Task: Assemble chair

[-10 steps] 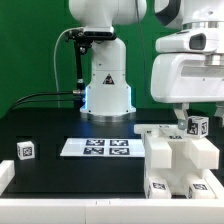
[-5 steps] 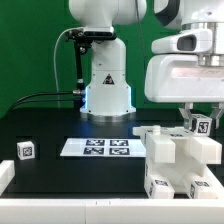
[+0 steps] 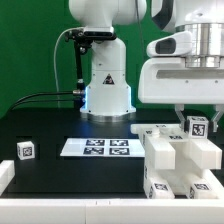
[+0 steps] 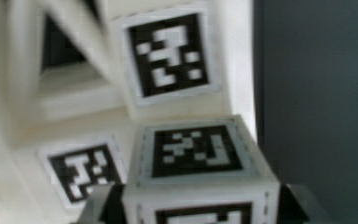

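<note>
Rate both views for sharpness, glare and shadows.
Exterior view: sharp, evenly lit, soft glare on the glossy robot base, faint reflections on the black table. Wrist view: blurred throughout; the tagged block between the fingers looms close, its tag edges smeared, the white parts behind washed out.

No words, brand names or numbers can be read anywhere. A small warning triangle (image 3: 103,78) stands on the robot base (image 3: 110,100), its symbol too small to make out. Square black-and-white coded tags mark the marker board (image 3: 70,148), the loose cube (image 3: 25,151), the chair parts (image 3: 165,155) and, close in the wrist view, the chair block (image 4: 197,150).
</note>
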Controlling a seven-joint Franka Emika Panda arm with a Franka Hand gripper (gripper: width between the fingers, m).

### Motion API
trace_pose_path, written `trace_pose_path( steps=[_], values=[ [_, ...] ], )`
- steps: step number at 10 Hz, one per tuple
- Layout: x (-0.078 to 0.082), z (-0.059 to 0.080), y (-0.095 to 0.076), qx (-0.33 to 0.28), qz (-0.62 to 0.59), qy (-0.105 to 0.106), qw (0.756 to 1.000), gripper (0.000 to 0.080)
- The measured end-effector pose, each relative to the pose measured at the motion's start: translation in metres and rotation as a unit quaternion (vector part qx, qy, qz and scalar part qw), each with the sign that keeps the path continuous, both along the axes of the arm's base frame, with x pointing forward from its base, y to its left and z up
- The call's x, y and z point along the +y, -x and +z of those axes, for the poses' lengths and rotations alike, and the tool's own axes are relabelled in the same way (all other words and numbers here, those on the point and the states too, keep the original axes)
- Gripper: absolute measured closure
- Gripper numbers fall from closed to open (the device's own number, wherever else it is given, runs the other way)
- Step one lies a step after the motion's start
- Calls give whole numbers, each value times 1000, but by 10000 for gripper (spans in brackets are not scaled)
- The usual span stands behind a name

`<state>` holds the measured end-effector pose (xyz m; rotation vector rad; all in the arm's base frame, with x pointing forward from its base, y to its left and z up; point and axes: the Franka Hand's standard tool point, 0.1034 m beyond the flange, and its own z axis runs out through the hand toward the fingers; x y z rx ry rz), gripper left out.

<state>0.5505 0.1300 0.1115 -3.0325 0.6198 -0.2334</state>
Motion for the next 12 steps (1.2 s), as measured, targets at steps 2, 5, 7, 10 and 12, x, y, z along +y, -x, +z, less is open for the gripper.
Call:
trace_pose_path(
  steps=[2, 5, 7, 10, 12],
  values=[
    [1, 0, -1, 4, -79, -22, 997, 518],
    [1, 0, 0, 4, -86, -24, 996, 421],
    [1, 0, 0, 4, -86, -24, 996, 239],
    [1, 0, 0, 4, -57, -18, 998, 155],
    [1, 4, -1, 3, 62, -2, 998, 151]
  ],
)
